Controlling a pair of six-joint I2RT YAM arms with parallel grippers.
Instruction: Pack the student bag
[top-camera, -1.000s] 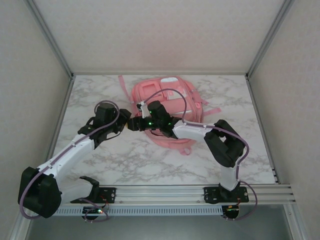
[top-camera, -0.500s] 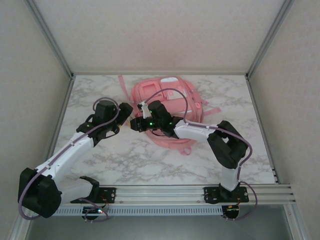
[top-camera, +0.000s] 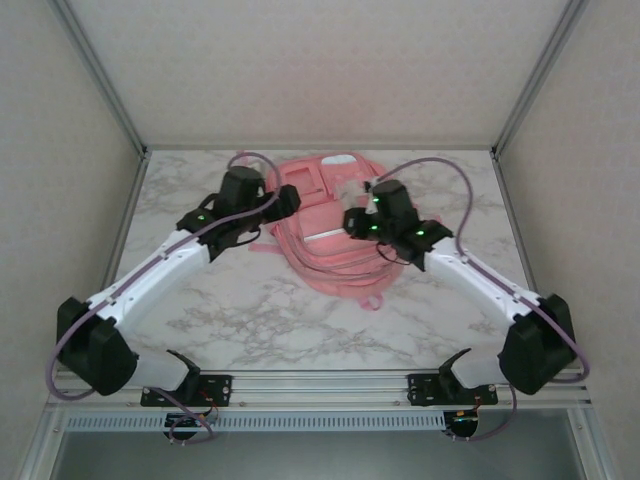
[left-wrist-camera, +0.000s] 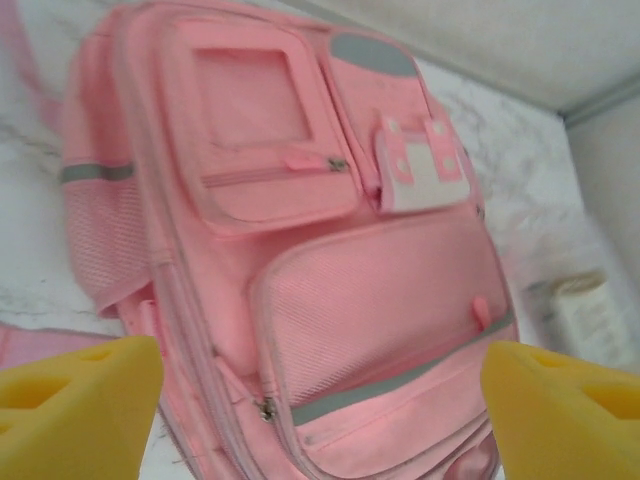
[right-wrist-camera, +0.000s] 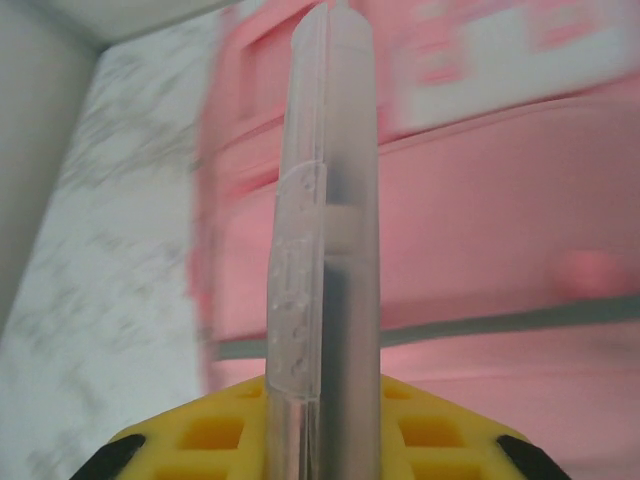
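jaws of the left gripper (left-wrist-camera: 320, 405) stand released, pads wide apart, and the student bag (left-wrist-camera: 300, 230) lies flat beyond and between them, front pockets up. its long axis runs away from those jaws, leaning a little left, with the large mesh pocket nearest them. the right gripper (right-wrist-camera: 325, 425) is clenched on a clear flat case that points straight out from its jaws over the bag on the marble table (top-camera: 200, 300).
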